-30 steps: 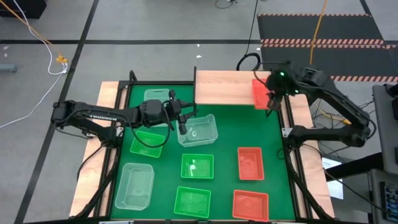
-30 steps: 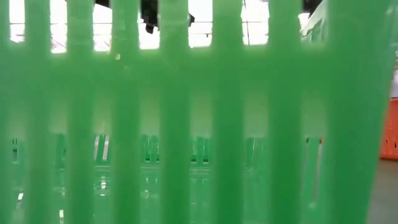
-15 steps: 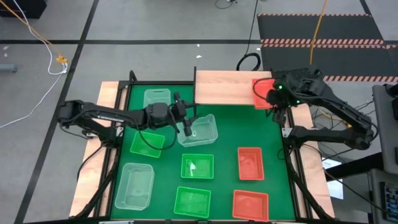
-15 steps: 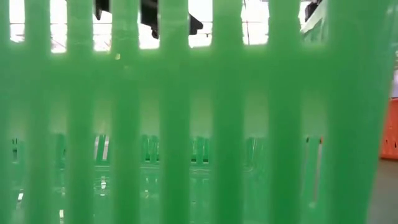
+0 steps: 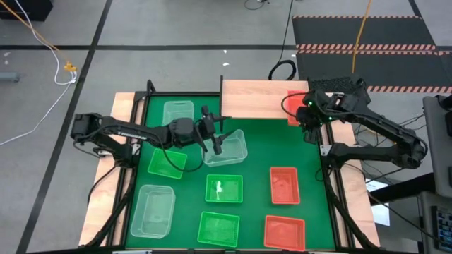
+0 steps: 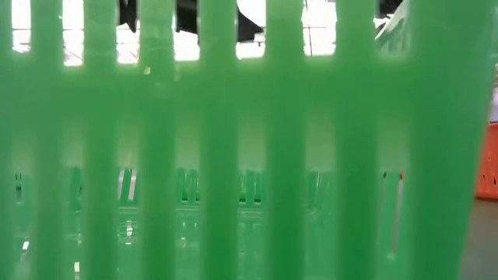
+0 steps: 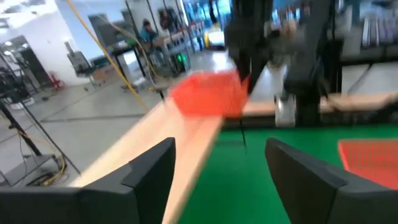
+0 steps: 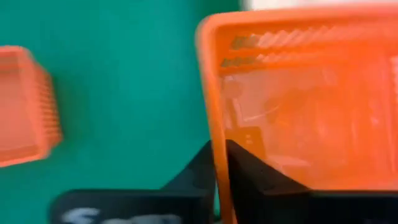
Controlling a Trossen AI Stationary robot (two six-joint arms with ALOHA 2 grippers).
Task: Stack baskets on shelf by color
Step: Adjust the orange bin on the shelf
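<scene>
Right pincer clamping orange basket rim

One orange-red basket sits on the right end of the shelf, a light wooden plank along the far edge of the desk. Two more orange-red baskets lie one behind the other on the right of the green mat. Three green baskets lie left and middle. A clear basket rests near the middle, another at the far left beside the shelf, a third at the near left.
</scene>
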